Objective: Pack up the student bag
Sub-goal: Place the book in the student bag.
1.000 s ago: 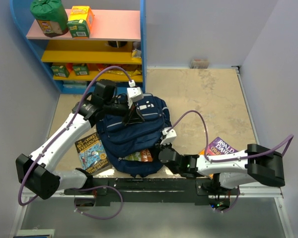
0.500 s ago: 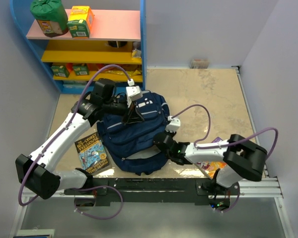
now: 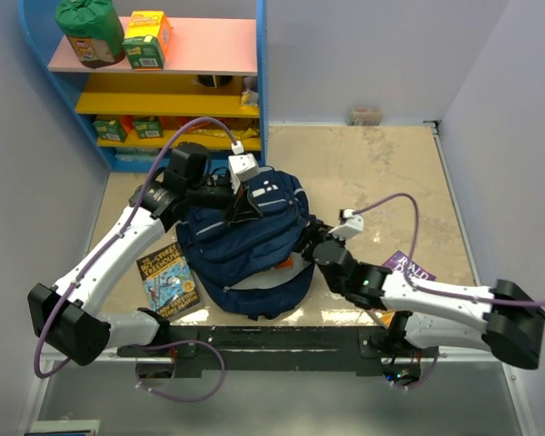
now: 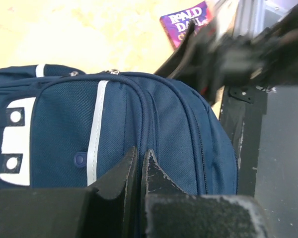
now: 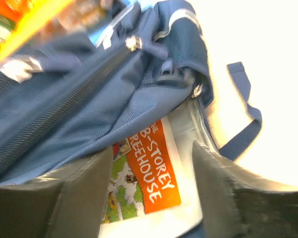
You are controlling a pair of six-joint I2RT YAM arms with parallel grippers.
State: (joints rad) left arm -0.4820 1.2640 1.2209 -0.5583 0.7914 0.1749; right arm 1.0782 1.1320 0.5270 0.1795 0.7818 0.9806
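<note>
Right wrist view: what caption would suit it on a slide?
Open right gripper poised over a Treehouse book lying inside the unzipped navy bag.

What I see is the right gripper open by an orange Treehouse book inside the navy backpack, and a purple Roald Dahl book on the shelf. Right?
One slip: the purple Roald Dahl book lies on the table, right of the navy backpack, not on the shelf; the top external view shows it. The right gripper is open by the orange Treehouse book.

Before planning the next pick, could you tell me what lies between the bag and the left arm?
A Treehouse book lies flat beside the bag, shown in the top view.
</note>
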